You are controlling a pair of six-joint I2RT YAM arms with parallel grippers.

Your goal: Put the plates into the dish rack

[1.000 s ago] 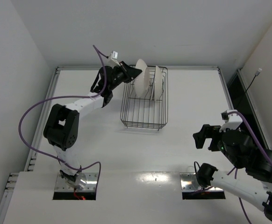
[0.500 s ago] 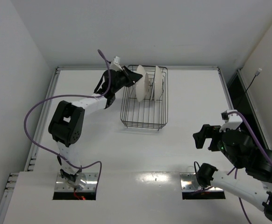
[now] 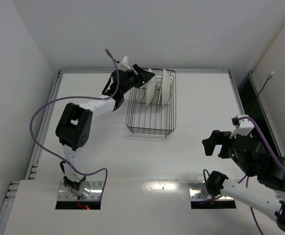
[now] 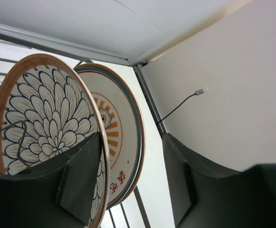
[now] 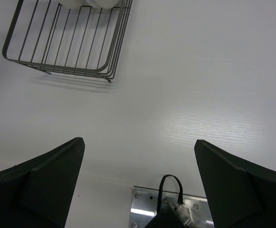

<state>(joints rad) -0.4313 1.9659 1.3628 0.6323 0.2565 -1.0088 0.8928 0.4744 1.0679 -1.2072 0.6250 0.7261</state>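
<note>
Two plates stand on edge in the far end of the dish rack (image 3: 150, 128), held between its tines. The near plate (image 4: 43, 123) shows a petal-patterned face; the second plate (image 4: 121, 137) stands just behind it. A third plate cannot be found in any view.

Assessment: the plates look glazed, so they are likely stiff, slick and liable to chip against the wire. The only sound hold is a pinch across the upper rim, released only once the plate is seated.

The left gripper (image 4: 132, 137) hangs over the rack's far left corner, fingers spread. One finger (image 4: 78, 185) lies across the near plate's face, the other is clear of both plates, and nothing is pinched. The right gripper (image 5: 138, 142) is spread wide over the bare table (image 5: 199, 71), well apart from the rack.

Compared with a second ago, the near plate no longer leans with its white underside showing broadly; it now reads nearly edge-on from above. The left gripper has shifted right, further over the rack. The right arm has not moved.
</note>
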